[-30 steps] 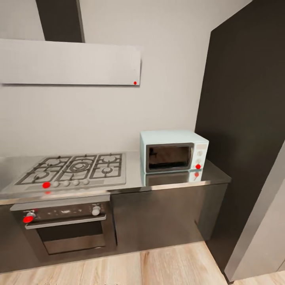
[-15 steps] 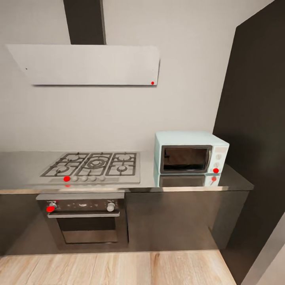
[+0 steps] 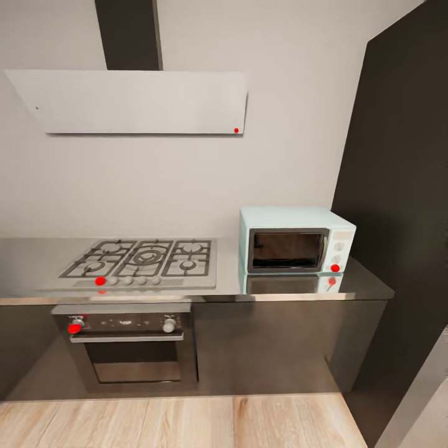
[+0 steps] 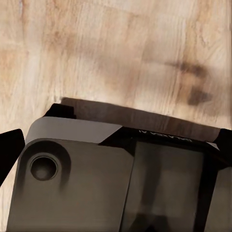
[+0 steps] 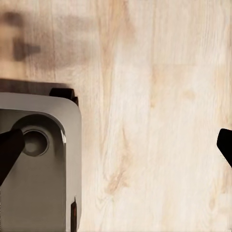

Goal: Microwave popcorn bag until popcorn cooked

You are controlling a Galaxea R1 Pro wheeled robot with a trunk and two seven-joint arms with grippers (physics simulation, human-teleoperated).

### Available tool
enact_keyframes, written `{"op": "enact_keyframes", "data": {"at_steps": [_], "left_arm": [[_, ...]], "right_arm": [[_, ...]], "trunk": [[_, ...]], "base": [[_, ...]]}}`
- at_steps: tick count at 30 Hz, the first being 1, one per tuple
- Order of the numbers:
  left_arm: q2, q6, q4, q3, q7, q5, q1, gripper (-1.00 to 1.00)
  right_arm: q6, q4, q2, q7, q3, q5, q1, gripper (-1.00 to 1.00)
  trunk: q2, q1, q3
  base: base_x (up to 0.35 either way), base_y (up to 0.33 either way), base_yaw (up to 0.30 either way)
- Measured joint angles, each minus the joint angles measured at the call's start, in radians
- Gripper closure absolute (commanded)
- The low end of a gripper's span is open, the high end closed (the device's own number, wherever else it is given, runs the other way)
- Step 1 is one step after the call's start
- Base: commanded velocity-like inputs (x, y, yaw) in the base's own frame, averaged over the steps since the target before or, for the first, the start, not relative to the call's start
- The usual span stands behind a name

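Pale grey kitchen walls (image 3: 186, 180) back a steel-like countertop (image 3: 230, 286) over glossy dark cabinets (image 3: 267, 342), beside a tall dark panel (image 3: 404, 186). Beneath the flat white hood (image 3: 137, 102) sits a 5-burner gas hob (image 3: 140, 261), the built-in oven (image 3: 127, 345) below it. At the countertop's right end stands the pale blue microwave (image 3: 295, 239) — door closed. Both wrist views look down at wood floor (image 5: 159, 96); the left gripper (image 4: 116, 145) and right gripper (image 5: 118, 145) show dark fingertips spread wide, empty.

Lighting even, soft, fairly bright; no visible source. Countertop (image 3: 274, 287) glossy, mirroring the microwave (image 3: 296, 239) at its base. Slight overall softness; wrist views show blurred dark shadow patches on the wood floor (image 5: 159, 121).
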Motion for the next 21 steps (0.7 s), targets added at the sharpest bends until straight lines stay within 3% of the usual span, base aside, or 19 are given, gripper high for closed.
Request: {"op": "enact_keyframes", "data": {"at_steps": [21], "left_arm": [[0.002,0.000,0.000,0.000,0.000,0.000,0.000,-1.00]], "right_arm": [[0.002,0.000,0.001,0.003,-0.005,0.000,0.000,-1.00]], "trunk": [[0.000,0.000,0.000]], "base": [[0.000,-0.280,0.000]]}}
